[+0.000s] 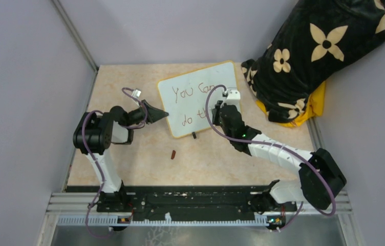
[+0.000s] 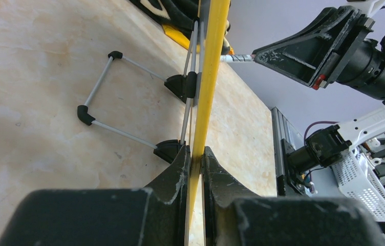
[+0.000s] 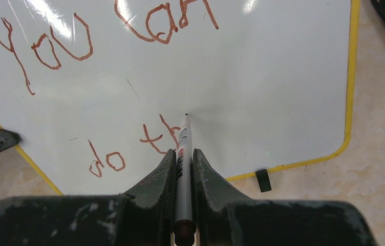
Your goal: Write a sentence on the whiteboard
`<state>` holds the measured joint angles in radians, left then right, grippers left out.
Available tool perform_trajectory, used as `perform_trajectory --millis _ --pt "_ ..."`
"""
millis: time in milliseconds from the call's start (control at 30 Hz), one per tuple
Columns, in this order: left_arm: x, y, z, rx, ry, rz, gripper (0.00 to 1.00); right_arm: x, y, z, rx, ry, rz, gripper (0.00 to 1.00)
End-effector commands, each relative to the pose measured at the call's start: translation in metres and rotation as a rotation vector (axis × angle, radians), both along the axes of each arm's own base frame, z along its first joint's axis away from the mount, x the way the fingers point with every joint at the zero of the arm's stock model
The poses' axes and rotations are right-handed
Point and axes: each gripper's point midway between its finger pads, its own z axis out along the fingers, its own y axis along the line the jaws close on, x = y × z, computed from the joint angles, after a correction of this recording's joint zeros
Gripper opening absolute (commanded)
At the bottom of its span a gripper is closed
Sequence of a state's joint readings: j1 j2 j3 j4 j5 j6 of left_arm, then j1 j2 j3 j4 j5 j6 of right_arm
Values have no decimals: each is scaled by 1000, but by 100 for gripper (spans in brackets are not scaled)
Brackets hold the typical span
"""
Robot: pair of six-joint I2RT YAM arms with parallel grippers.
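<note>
The whiteboard is standing at the far middle of the beige surface, propped on a thin wire stand behind it, with its glossy face leaning up toward the arms. A small black foot is showing under its near edge.

The left pincer is reaching in from the left and clamping the board's yellow frame. In the left wrist view its two fingers are pressing nearly shut on that thin edge.

The right pincer is hovering over the right half of the board, its jaws closing tightly on a slim grey marker. The marker's tip is touching the white face just right of the last stroke written. From the left wrist view the same marker is poking out of the right pincer and meeting the board.

The sentence is running in reddish-brown strokes over two lines: "You Can" is sitting along the far part of the board, and "do th" is lying nearer, ending beside the marker tip.

A small reddish-brown piece is lying on the surface near the board's near left corner, apart from it. A dark bundle with cream flowers is resting at the far right, over something yellow.
</note>
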<state>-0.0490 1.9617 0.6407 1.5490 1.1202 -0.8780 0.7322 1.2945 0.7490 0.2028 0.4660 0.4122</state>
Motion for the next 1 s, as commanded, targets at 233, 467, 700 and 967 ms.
perform_trajectory --millis 233,467,700,967 --pt "-13 -7 10 5 -145 -52 0 20 4 39 76 -93 -20 0" --pt "-13 -7 10 6 -143 -52 0 20 4 30 65 -73 -20 0" --pt "-13 -7 9 5 -142 -52 0 17 0 24 56 -61 -27 0" --pt "-13 -7 10 5 -143 -51 0 13 -4 22 51 -47 -32 0"
